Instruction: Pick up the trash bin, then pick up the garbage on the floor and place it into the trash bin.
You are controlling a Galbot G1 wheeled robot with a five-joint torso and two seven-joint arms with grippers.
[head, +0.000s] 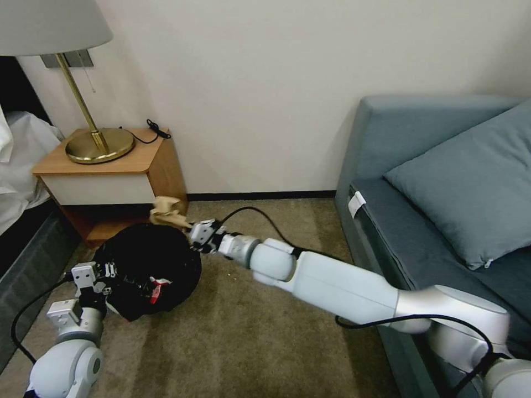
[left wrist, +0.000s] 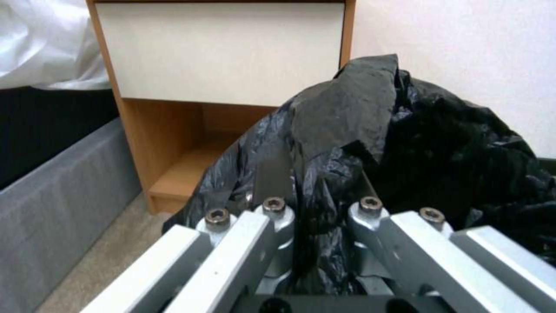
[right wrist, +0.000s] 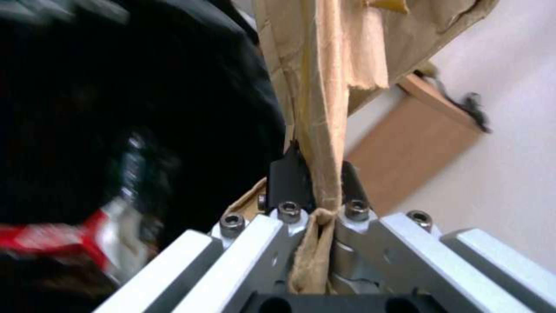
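You see a black-bagged trash bin (head: 146, 265) with a red snack packet (head: 157, 288) inside, a tan paper bag (head: 167, 213), silver-white arms, olive-brown carpet (head: 249, 342), a blue-grey sofa (head: 442, 182) and a wood-and-cream nightstand (head: 110, 177) bearing a brass lamp (head: 97, 141).

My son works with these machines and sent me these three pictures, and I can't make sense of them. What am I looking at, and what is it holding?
It is a wheeled robot with two arms. One picture looks down from its head; the other two come from cameras on its wrists. The left gripper pinches the black bag lining the trash bin, which sits by a wooden nightstand. The right gripper holds a tan paper bag at the bin's edge. A red snack packet lies inside the bin.
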